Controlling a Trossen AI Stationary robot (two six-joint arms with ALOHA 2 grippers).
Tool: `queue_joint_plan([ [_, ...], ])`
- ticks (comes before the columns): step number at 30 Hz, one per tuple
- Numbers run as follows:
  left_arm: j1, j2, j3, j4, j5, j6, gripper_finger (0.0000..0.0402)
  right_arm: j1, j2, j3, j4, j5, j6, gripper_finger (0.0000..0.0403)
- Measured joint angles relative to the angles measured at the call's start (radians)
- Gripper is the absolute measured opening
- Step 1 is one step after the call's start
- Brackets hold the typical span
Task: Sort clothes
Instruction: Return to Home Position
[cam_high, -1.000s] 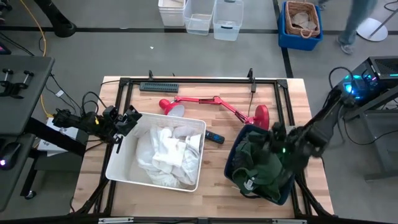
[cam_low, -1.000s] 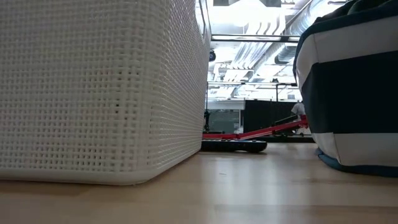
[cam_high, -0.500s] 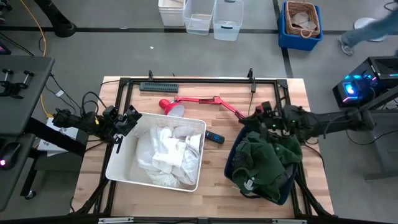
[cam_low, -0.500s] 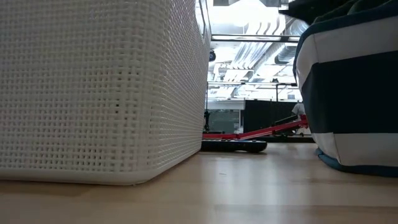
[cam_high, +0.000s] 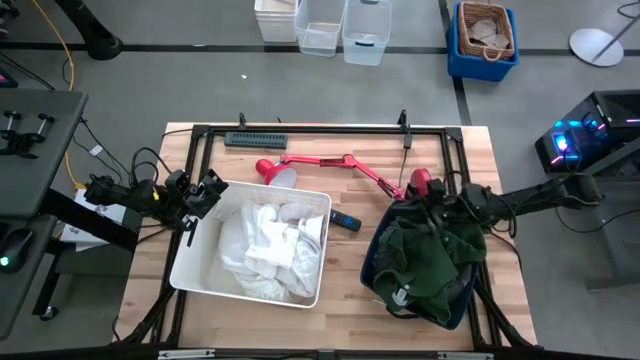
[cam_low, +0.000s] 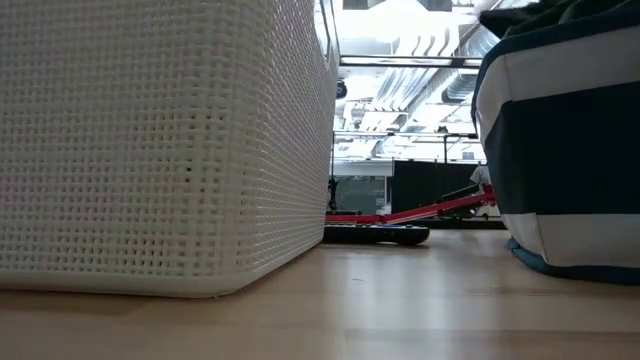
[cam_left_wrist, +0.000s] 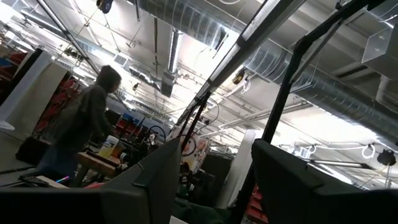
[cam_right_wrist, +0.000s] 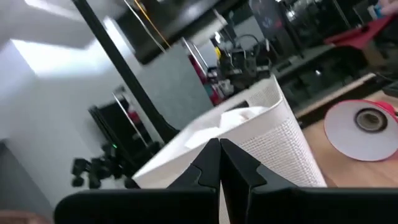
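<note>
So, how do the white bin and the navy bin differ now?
The white bin stands on the table's left side, the navy bin on its right. The white bin holds white clothes; the navy bin holds a dark green garment heaped above its rim. Both rest upright on the table.

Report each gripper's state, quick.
Left gripper: open, holding nothing, beside the white woven plastic bin.
Right gripper: shut, holding nothing.
</note>
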Motion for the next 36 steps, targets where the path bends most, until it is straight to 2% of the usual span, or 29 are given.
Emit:
queue_joint_plan([
  [3,0.0,0.0,0.0,0.0,0.0,0.0,0.0186,-0.002,0.001,-0.072,0.113,0.001,0.007,0.0],
  [14,0.0,0.0,0.0,0.008,0.0,0.0,0.0186,-0.008,-0.006,-0.061,-0.152,0.005,-0.027,0.0],
  [20,0.0,0.0,-0.001,0.009,0.0,0.0,0.0186,-0.008,-0.007,-0.066,-0.203,0.0,-0.245,0.0],
  [25,0.0,0.0,-0.001,0.01,0.0,0.0,0.0186,-0.006,-0.23,-0.072,-0.371,-0.001,-0.365,0.0],
  [34,0.0,0.0,-0.001,0.01,0.0,0.0,0.0186,-0.034,-0.657,-0.072,-0.661,-0.003,-0.252,0.0],
  [36,0.0,0.0,-0.001,0.011,0.0,0.0,0.0186,-0.054,-0.676,-0.072,-0.647,-0.003,-0.228,0.0],
])
